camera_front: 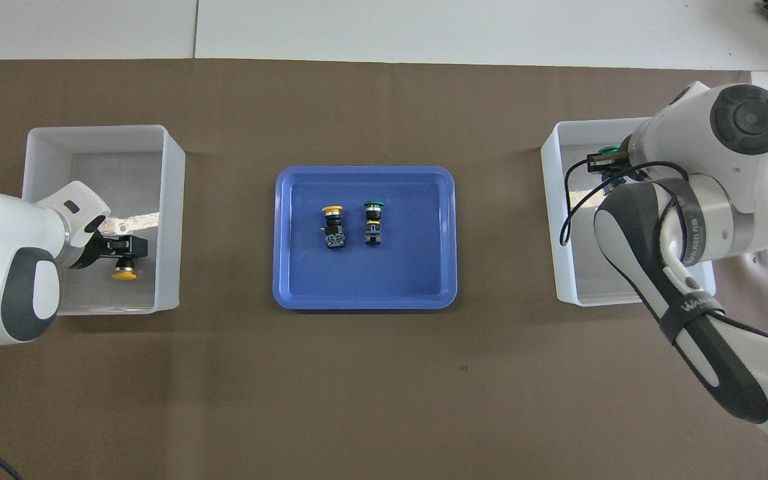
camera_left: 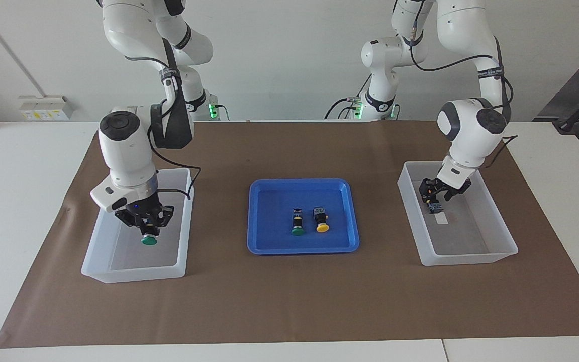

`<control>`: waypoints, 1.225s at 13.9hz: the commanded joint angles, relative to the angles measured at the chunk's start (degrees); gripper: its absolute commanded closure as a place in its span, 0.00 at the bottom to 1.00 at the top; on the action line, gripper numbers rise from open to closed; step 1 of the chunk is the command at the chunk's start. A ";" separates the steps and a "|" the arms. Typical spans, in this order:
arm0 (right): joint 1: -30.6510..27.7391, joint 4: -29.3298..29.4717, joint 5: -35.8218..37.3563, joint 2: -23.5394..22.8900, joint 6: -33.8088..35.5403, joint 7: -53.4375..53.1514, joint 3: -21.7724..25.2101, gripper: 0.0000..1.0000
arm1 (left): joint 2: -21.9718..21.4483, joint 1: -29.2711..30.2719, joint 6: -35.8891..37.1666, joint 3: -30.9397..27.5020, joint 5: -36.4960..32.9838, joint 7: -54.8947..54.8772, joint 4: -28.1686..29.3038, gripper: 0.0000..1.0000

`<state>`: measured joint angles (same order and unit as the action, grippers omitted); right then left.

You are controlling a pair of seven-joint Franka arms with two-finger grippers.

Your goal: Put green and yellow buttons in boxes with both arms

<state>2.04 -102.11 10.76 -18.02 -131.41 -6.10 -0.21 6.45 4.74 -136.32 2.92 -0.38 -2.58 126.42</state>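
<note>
1. Box at the right arm's end of the table (camera_left: 18,211): the right gripper (camera_left: 148,230) hangs down inside this translucent bin (camera_left: 133,274), and its fingers are clamped on the black body of a green button (camera_left: 149,240). The green cap points sideways, away from the robots, sticking out just beside the fingertips. It's held well up, clear of the base. So this one is delivered but not let go, as I read it.

2. Blue tray (camera_left: 302,250) in the middle, between the two bins: two buttons lie on it side by side, a green-capped button (camera_left: 297,232) and a yellow-capped button (camera_left: 322,228). Both have their caps pointing away from the robots. Neither gripper is anywhere near them, so that's half the job not started.

3. Box at the left arm's end: the left gripper (camera_left: 438,196) is inside the other bin (camera_left: 470,259), low over the sticker on its base. A yellow button (camera_front: 123,274) sits right under its tip, touching it or just about. The gripper is opening to let it go, but honestly can't tell whether it rests on the base.

4. My rough tally: two of the four buttons are in or at their bins and two are left on the tray. I'd call it about halfway.
</note>
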 commanded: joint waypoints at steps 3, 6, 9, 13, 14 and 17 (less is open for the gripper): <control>-3.79 -2.13 0.40 -4.12 -10.79 1.27 -0.93 1.00 | -2.23 0.44 0.53 0.42 0.20 -0.41 -5.03 0.00; -4.76 -2.04 0.40 -5.80 -12.54 1.27 -0.93 1.00 | -2.24 -1.22 6.91 0.77 0.73 -0.15 -11.69 0.00; -5.64 -1.61 0.31 -7.64 -14.91 1.10 -0.84 1.00 | -0.30 -6.39 10.90 0.77 4.15 5.26 -17.95 0.00; -6.27 -1.34 0.31 -8.53 -15.45 0.74 -0.93 0.52 | 0.83 -16.84 4.24 0.77 4.51 17.85 -16.47 0.00; -6.00 -1.25 0.31 -8.35 -15.45 0.74 -0.93 0.31 | 1.63 -18.70 2.74 0.77 4.51 20.83 -16.46 0.00; -4.51 -1.25 0.31 -5.90 -13.00 0.74 -0.93 0.27 | 6.63 -25.20 -2.53 0.60 4.42 26.29 -16.99 0.00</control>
<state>-2.85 -103.33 10.76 -25.89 -145.93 -5.96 -0.67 9.49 -16.93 -134.97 4.67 3.56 20.97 110.22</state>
